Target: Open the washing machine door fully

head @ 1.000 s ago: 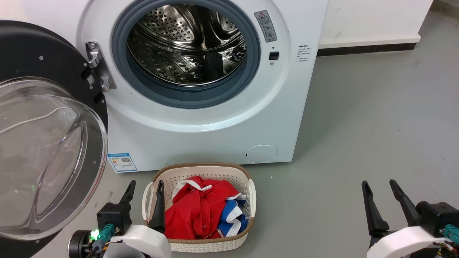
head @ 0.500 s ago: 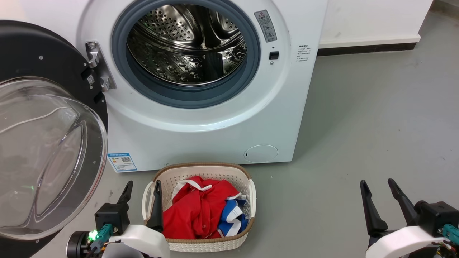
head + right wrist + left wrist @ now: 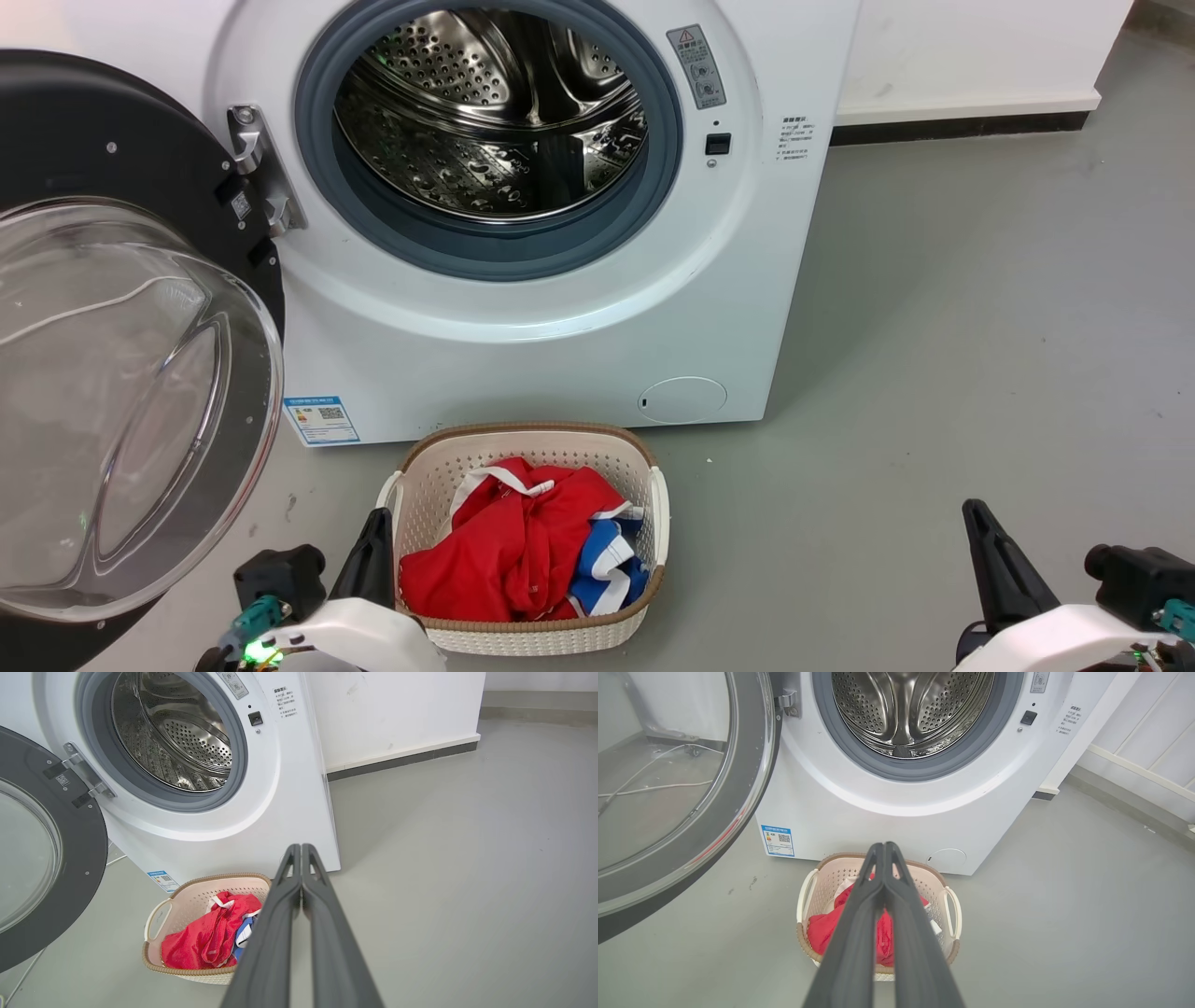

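left gripper (image 3: 883,851), beside the laundry basket (image 3: 523,431), and right gripper (image 3: 301,854) were both pressed together, empty. the washing machine door (image 3: 131,355) hung wide left of the washing machine (image 3: 560,327) (drum (image 3: 485,112) exposed); any final push looked best on its black rim (image 3: 103,131).

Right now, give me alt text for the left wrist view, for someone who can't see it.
The washing machine door stands wide open at left, baring the washing machine's steel drum. Below, on the grey floor, a cream basket of red clothes sits behind the shut left gripper.
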Tool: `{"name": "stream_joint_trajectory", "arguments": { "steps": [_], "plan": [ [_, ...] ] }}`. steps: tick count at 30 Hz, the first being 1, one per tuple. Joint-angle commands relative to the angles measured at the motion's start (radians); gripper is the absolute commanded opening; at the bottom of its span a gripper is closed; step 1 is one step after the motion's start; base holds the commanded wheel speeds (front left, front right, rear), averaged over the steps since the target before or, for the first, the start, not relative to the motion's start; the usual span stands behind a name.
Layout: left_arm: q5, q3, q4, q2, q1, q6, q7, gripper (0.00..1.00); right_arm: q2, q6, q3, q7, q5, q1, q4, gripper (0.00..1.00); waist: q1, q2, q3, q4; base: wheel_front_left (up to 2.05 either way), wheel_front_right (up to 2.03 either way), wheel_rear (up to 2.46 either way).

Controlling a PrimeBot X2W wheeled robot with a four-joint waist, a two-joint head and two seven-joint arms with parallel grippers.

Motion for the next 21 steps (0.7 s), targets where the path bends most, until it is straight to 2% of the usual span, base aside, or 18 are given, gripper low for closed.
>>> {"name": "stream_joint_trajectory", "arguments": {
  "steps": [1, 21],
  "plan": [
    [-0.043, 0.028, -0.009, -0.003, -0.023, -0.018, 0.009, 0.0, 0.0, 0.0, -0.005, 0.003, 0.059, -0.034, -0.007, 0.0, 0.0, 0.0, 0.0, 0.001, 0.0, 0.0, 0.0],
    [-0.305, 0.149, 0.023, -0.065, -0.043, -0.124, 0.075, 0.0, 0.005, 0.0, -0.023, 0.032, 0.392, -0.083, 0.045, 0.0, 0.0, 0.0, 0.004, 0.013, 0.0, 0.0, 0.0]
  ]
}}
